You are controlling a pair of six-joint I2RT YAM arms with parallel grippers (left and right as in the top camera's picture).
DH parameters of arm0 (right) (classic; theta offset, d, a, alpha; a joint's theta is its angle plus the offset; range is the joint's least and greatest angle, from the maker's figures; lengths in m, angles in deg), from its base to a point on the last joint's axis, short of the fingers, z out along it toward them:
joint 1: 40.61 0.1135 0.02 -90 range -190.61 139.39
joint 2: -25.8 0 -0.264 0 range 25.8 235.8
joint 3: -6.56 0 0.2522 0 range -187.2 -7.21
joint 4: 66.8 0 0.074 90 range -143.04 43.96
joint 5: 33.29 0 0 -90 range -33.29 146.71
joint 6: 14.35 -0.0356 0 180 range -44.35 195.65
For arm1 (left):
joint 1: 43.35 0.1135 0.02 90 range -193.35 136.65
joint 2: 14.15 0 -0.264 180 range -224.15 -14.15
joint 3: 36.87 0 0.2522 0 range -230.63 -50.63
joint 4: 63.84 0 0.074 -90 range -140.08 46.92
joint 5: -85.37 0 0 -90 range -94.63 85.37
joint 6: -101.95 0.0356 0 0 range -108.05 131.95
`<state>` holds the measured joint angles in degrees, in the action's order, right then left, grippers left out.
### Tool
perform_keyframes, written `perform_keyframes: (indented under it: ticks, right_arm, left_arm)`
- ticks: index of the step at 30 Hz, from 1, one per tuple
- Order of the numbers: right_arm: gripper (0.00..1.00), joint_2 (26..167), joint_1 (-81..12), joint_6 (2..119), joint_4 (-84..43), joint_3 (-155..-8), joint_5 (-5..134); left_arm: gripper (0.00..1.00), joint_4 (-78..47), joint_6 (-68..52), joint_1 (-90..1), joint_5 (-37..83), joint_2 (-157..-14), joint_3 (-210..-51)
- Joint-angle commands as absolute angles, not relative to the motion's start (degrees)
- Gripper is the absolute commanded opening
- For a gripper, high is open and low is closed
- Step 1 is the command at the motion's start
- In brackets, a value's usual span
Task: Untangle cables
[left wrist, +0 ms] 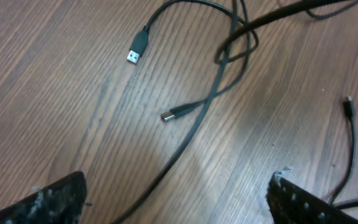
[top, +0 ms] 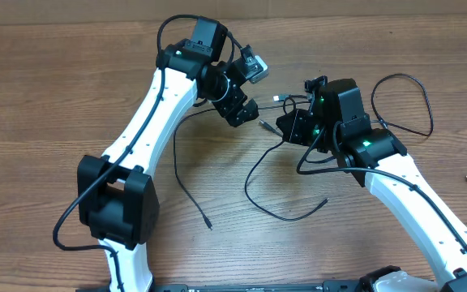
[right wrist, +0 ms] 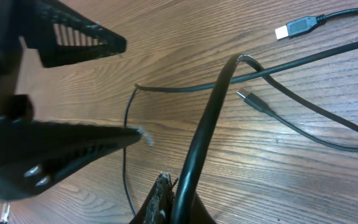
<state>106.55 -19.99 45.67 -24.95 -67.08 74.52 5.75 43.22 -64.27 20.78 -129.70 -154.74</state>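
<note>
Overhead, both claws are hard to make out, black against their black housings, and the right arm (top: 412, 191) hides part of the cables (top: 259, 204); the left claw (top: 246, 109) and right claw (top: 293, 126) sit near each other over the middle of the worktop (top: 55, 89), each arm reaching in from the near edge with its wrist bent downward; the left wrist view shows only the ends of that claw's fingers (left wrist: 55, 199), cut off at the bottom corners, standing wide apart with nothing gripped, above a cord and two loose plugs (left wrist: 138, 46) lying flat on the wood; the right wrist view cuts off most of the right claw at the bottom edge, its fingertips (right wrist: 161, 193) pinched tight on one cable (right wrist: 207, 124) that rises off the worktop, blurred by closeness; the remaining cables lie in loose loops between and beside the two arms.
</note>
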Motion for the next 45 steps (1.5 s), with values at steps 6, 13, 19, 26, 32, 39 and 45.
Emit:
perform_keyframes:
  ticks: [6, 13, 19, 26, 32, 39, 45]
  right_arm:
    - [0.04, 106.62, -20.12, 45.67, -25.25, -67.3, 74.8]
    - [0.04, 106.62, -20.12, 45.67, -25.25, -67.3, 74.78]
    - [0.04, 106.62, -20.12, 45.67, -25.25, -67.3, 74.34]
    - [0.04, 106.62, -20.12, 45.67, -23.81, -67.3, 74.3]
    - [0.04, 106.62, -20.12, 45.67, -21.58, -67.3, 71.61]
    - [0.04, 106.62, -20.12, 45.65, -19.99, -67.26, 68.75]
    - [0.04, 106.62, -20.1, 45.65, -19.88, -67.26, 68.75]
  left_arm:
    - [0.86, 3.7, 42.59, -64.84, 20.91, -137.04, -153.89]
    - [0.07, 3.28, 39.81, -64.1, 20.12, -139.29, -153.91]
    - [0.04, 5.23, 24.93, -61.78, 7.03, -139.33, -153.89]
    - [0.04, 9.3, 9.04, -60.01, -4.6, -139.4, -153.32]
    - [0.04, 8.81, -0.67, -57.87, -10.5, -139.4, -148.08]
    - [0.04, 2.06, -5.59, -51.88, -10.52, -139.4, -135.49]
    - [0.04, -3.95, -7.12, -48.32, -1.56, -139.4, -128.93]
